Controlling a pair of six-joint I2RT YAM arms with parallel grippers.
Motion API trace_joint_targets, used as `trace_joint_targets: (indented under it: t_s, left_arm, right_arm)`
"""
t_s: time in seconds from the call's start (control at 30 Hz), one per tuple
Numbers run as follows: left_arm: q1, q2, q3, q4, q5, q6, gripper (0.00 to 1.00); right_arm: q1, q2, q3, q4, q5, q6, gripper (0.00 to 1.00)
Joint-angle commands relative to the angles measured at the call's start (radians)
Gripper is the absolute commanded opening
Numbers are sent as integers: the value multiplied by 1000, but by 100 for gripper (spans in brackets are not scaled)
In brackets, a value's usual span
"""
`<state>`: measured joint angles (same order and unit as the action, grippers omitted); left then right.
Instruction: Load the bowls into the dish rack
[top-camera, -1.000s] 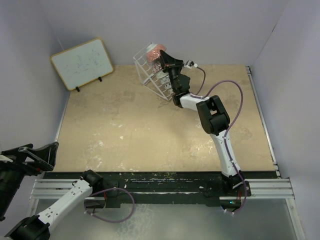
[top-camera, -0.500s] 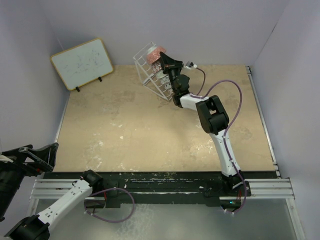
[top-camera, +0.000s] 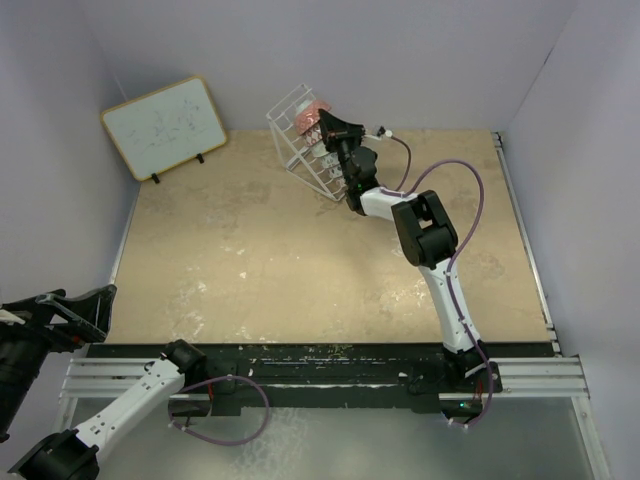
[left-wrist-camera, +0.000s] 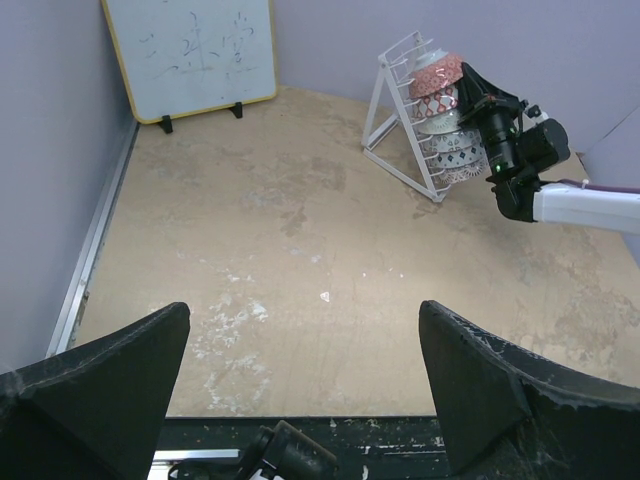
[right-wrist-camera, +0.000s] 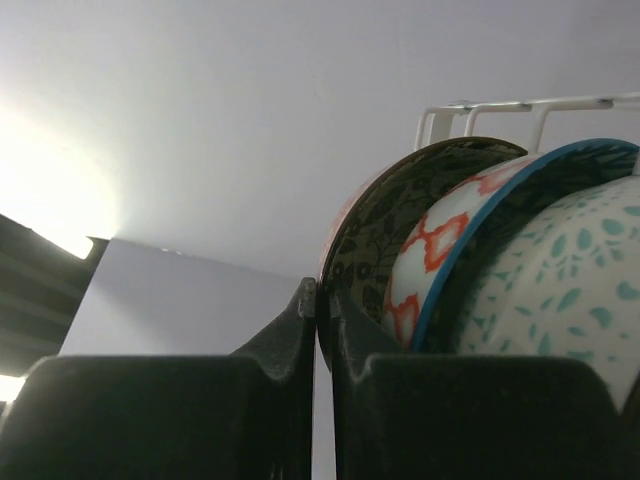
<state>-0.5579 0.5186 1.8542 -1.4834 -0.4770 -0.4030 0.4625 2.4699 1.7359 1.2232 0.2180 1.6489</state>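
top view: the right gripper (top-camera: 325, 124) sits at the top slot of the dish rack (top-camera: 290, 140), the red-pink bowl (top-camera: 308, 112) just beyond its tips. left wrist: the left gripper (left-wrist-camera: 303, 310) gapes empty, well apart. right wrist: fingers (right-wrist-camera: 285, 345) pinch that bowl's rim, on edge beside the other bowls (right-wrist-camera: 560, 270).

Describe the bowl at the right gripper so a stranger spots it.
Find the white wire dish rack at the far edge, right of the whiteboard. The red-pink bowl sits topmost in its row, the only one pinched by the right gripper.
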Motion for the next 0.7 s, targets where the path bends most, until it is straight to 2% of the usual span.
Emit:
trace_joint_targets:
  t_s: [0.0,0.2,0.33,0.67]
  left_arm:
    - [-5,-4,-5,20,-13,-11,99]
    - [-6,-3,-5,24,-9,-11,99]
    - [-7,-4,-6,28,-8,-13,99]
    - [-7,-1,-2,31,-5,-12,99]
  right_arm:
    - [-2,-44,59,25,8,-28,9]
    - [-2,-86,28,-17,22,-37,30]
    - [-2,-114,-2,-27,38,-46,38]
    - [-4,-187,-71,-135,60,-45,42]
